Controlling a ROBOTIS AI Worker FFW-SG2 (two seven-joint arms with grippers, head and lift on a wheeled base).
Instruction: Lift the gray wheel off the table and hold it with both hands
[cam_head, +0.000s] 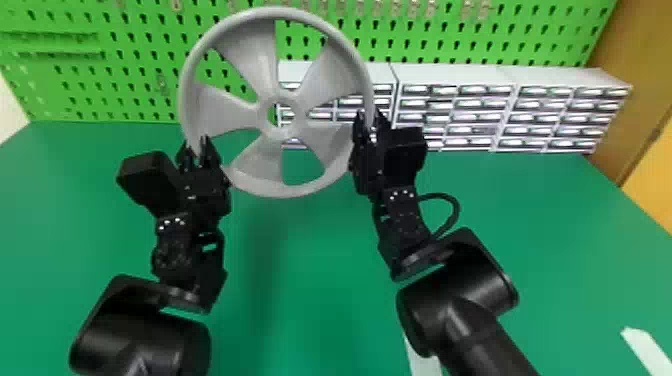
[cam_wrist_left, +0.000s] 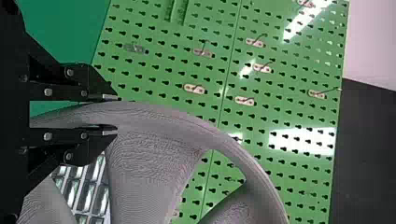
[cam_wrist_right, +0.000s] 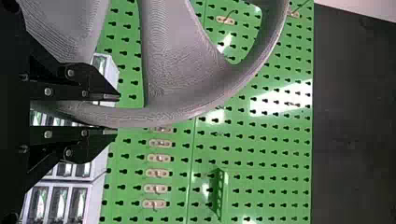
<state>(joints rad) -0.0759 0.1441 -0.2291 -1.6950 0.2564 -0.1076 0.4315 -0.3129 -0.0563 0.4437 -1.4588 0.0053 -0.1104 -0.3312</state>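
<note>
The gray wheel (cam_head: 227, 112) is upright above the table, its rim clasped on both sides. My left gripper (cam_head: 196, 143) is shut on the rim at the lower left, and my right gripper (cam_head: 369, 117) on the rim at the right, a little higher. In the left wrist view, the wheel (cam_wrist_left: 149, 158) passes between the two fingers of my left gripper (cam_wrist_left: 116, 114). The right wrist view has the wheel's rim (cam_wrist_right: 173, 114) lying between the fingers of my right gripper (cam_wrist_right: 117, 115).
Below the wheel spreads the green table (cam_head: 310, 260). A green pegboard (cam_head: 135, 95) rises behind, and white drawer cabinets (cam_head: 450, 75) stand at the table's back right, close behind my right gripper.
</note>
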